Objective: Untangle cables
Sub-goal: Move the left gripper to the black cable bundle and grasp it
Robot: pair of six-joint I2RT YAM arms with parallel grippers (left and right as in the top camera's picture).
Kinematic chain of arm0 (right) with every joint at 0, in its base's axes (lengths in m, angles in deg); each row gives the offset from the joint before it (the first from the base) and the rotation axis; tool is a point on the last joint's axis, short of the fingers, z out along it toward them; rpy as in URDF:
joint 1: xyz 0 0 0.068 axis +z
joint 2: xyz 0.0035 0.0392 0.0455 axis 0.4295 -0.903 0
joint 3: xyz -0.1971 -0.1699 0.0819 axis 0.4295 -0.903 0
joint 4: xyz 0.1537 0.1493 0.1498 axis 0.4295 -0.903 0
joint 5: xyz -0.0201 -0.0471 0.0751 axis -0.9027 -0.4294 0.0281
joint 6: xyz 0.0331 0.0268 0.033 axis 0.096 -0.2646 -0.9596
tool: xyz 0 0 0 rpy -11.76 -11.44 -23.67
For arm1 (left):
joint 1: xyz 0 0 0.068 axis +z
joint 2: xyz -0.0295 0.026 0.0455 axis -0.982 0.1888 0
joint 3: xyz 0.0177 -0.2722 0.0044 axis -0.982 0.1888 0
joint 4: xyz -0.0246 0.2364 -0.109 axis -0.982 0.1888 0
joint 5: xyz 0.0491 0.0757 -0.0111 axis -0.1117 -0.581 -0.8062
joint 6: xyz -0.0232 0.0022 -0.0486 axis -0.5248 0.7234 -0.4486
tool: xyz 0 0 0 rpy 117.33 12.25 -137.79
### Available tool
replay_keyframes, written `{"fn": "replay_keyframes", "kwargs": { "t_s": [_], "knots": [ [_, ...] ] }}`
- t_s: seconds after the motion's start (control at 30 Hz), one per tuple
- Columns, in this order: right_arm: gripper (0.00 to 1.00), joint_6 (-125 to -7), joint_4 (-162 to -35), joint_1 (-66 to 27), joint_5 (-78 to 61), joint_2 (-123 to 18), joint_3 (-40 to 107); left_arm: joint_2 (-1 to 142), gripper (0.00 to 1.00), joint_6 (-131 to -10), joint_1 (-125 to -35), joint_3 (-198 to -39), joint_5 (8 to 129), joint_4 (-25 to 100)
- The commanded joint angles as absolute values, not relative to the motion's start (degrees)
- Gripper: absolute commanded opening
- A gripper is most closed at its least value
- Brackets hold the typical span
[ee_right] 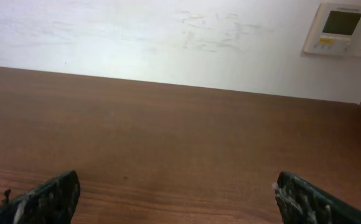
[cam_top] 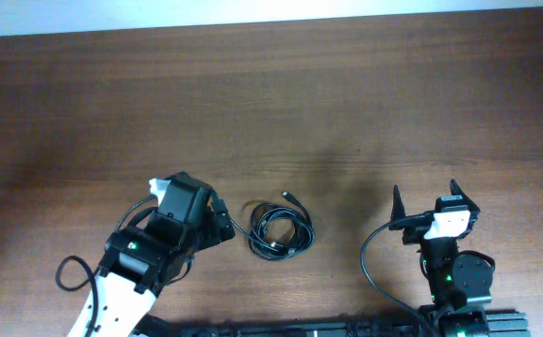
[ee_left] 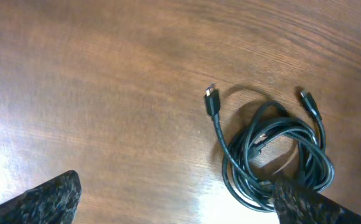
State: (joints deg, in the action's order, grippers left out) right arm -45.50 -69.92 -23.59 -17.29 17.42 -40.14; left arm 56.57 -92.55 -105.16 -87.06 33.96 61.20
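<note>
The cables (cam_top: 286, 245) lie as one small coil of thin black cords on the wooden table (cam_top: 346, 103), near its front edge and between the two arms. In the left wrist view the cables (ee_left: 292, 129) show two free ends with small plugs, one plug (ee_left: 213, 102) pointing left of the coil. My left gripper (cam_top: 225, 225) is open just left of the coil; one of its fingers (ee_left: 311, 205) overlaps the coil's near edge and nothing sits between the jaws. My right gripper (cam_top: 431, 201) stands open well to the right of the coil, over bare wood (ee_right: 180, 202).
A white wall with a small control panel (ee_right: 339, 28) rises behind the table's far edge. The arms' own thicker black wires (cam_top: 374, 253) loop near the bases at the table's front.
</note>
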Motion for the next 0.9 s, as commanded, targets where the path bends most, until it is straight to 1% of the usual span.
{"fn": "replay_keyframes", "kwargs": {
  "t_s": [0.0, 0.1, 0.2, 0.23, 0.33, 0.43, 0.5, 0.53, 0.57, 0.6, 0.63, 0.67, 0.7, 0.8, 0.87],
  "knots": [
    [0.99, -45.2, -70.3, -24.0, -17.0, 17.7, -40.4, 57.0, 0.99, -100.2, -106.4, -87.2, 34.4, 62.1],
    [0.99, -45.2, -70.3, -24.0, -17.0, 17.7, -40.4, 60.1, 1.00, -104.1, -111.8, -87.2, 33.0, 62.1],
    [0.99, -45.2, -70.3, -24.0, -17.0, 17.7, -40.4, 66.4, 1.00, -110.2, -116.5, -87.2, 31.4, 61.7],
    [0.99, -45.2, -70.3, -24.0, -17.0, 17.7, -40.4, 70.0, 0.98, -112.3, -118.3, -87.2, 31.8, 60.3],
    [0.99, -45.2, -70.3, -24.0, -17.0, 17.7, -40.4, 78.8, 0.94, -113.0, -122.9, -87.2, 32.5, 53.1],
    [0.99, -45.2, -70.3, -24.0, -17.0, 17.7, -40.4, 84.7, 0.93, -113.0, -123.5, -87.2, 32.3, 50.3],
    [0.99, -45.2, -70.3, -24.0, -17.0, 17.7, -40.4, 87.0, 0.84, -112.8, -123.5, -87.2, 32.9, 48.7],
    [0.99, -45.2, -70.3, -24.0, -17.0, 17.7, -40.4, 87.3, 0.67, -112.8, -123.5, -87.2, 32.9, 48.5],
    [0.99, -45.2, -70.3, -24.0, -17.0, 17.7, -40.4, 87.2, 0.52, -112.7, -123.5, -87.2, 32.9, 48.4],
    [0.99, -45.2, -70.3, -24.0, -17.0, 17.7, -40.4, 87.2, 0.46, -111.1, -123.5, -87.2, 33.3, 47.8],
    [0.99, -45.2, -70.3, -24.0, -17.0, 17.7, -40.4, 87.2, 0.49, -106.8, -123.5, -87.2, 34.6, 45.9],
    [0.99, -45.2, -70.3, -24.0, -17.0, 17.7, -40.4, 87.2, 0.59, -100.0, -123.5, -87.2, 37.0, 43.2],
    [0.99, -45.2, -70.3, -24.0, -17.0, 17.7, -40.4, 87.2, 0.64, -94.2, -123.5, -87.2, 39.1, 41.4],
    [0.99, -45.2, -70.3, -24.0, -17.0, 17.7, -40.4, 88.2, 0.63, -85.9, -123.5, -87.2, 38.7, 41.2],
    [0.99, -45.2, -70.3, -24.0, -17.0, 17.7, -40.4, 91.7, 0.62, -85.7, -123.5, -87.2, 37.9, 40.0]
  ]
}}
